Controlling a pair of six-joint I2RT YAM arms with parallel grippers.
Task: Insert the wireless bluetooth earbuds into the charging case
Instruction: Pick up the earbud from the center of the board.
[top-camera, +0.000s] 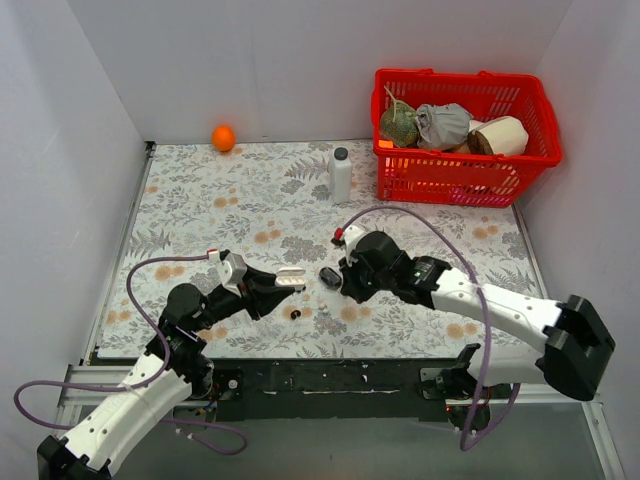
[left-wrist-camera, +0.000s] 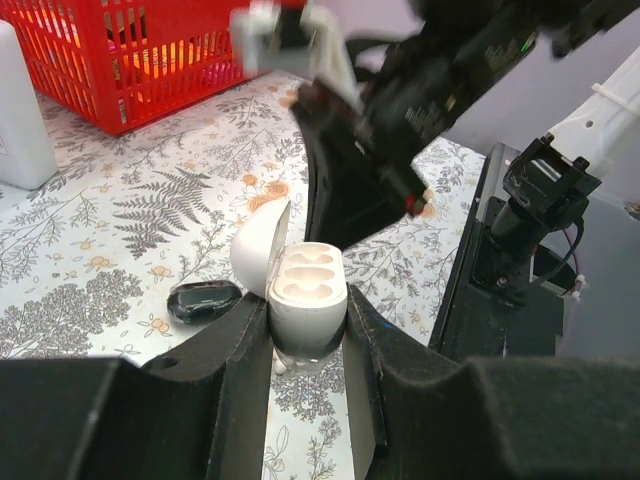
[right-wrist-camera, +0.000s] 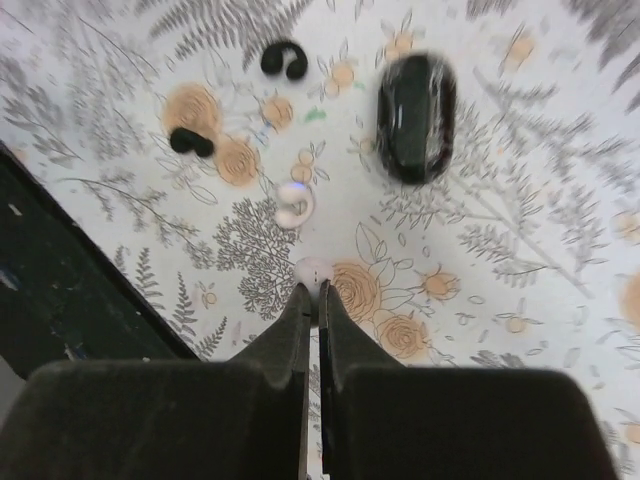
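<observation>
Holding the white charging case (left-wrist-camera: 308, 285) by the lower part of its body, the left gripper (left-wrist-camera: 308, 345) is clamped on both flanks. The grip sits low, presumably so that the lid (left-wrist-camera: 256, 250) can stand open toward 10 o'clock. Both sockets face up with nothing in them. The case looks raised well above the floral table (top-camera: 200, 200), offered toward the other arm at 3 o'clock.

The right gripper (right-wrist-camera: 314, 292) points down at the cloth with its jaws drawn together to a bare slit. A whitish earbud (right-wrist-camera: 313, 270) sits right at the fingertips. The tips cover its near edge, so I cannot tell whether it is nipped or merely lying just past them. A second whitish earbud (right-wrist-camera: 295, 203) lies near it at 12 o'clock.

Two black earbuds (right-wrist-camera: 284, 58) (right-wrist-camera: 190, 142) rest further off at 11 and 10 o'clock. The closed black case (right-wrist-camera: 416, 115) lies at 1 o'clock.

My judgement is that this is the pick-up stage, with no bud seated yet. A tiny, rounded bud could easily squirt out of so narrow a pinch. If it is held, it needs a slow lift and a careful turn to match a socket.
</observation>
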